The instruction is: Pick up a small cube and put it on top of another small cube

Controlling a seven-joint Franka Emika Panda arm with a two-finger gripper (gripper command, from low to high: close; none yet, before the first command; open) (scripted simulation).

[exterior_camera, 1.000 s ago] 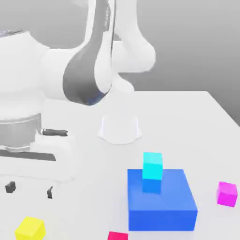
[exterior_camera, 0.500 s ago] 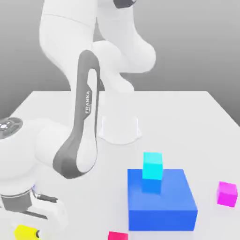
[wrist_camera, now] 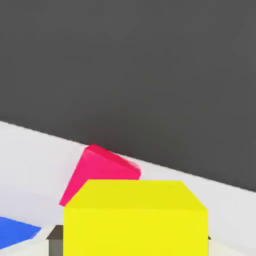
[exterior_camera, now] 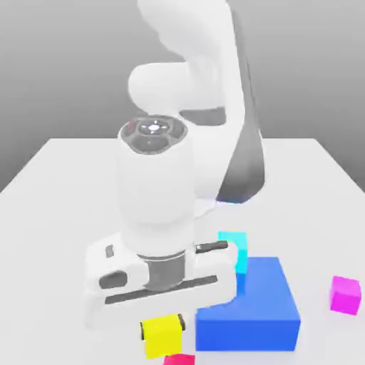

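My gripper (exterior_camera: 162, 329) is shut on the small cube (exterior_camera: 162, 336), bright yellow, with a dark finger on each side of it. It hangs at the front of the table, just left of the big blue block (exterior_camera: 249, 310) in the exterior view. In the hand view the yellow small cube (wrist_camera: 135, 217) sits close between the jaws. A small red cube (exterior_camera: 180, 360) lies right by it at the front edge, and the hand view shows this red cube (wrist_camera: 100, 172) just past the yellow one. I cannot tell whether the two touch.
A cyan cube (exterior_camera: 235, 246) stands on the middle of the blue block's far edge, partly behind my hand. A magenta cube (exterior_camera: 346, 294) lies on the white table (exterior_camera: 57, 185) at the exterior view's right. A corner of the blue block (wrist_camera: 15, 235) appears in the hand view.
The open gripper came down at the front left and shut on the yellow cube. It has since carried the cube toward the exterior view's right, up to the blue block and red cube.
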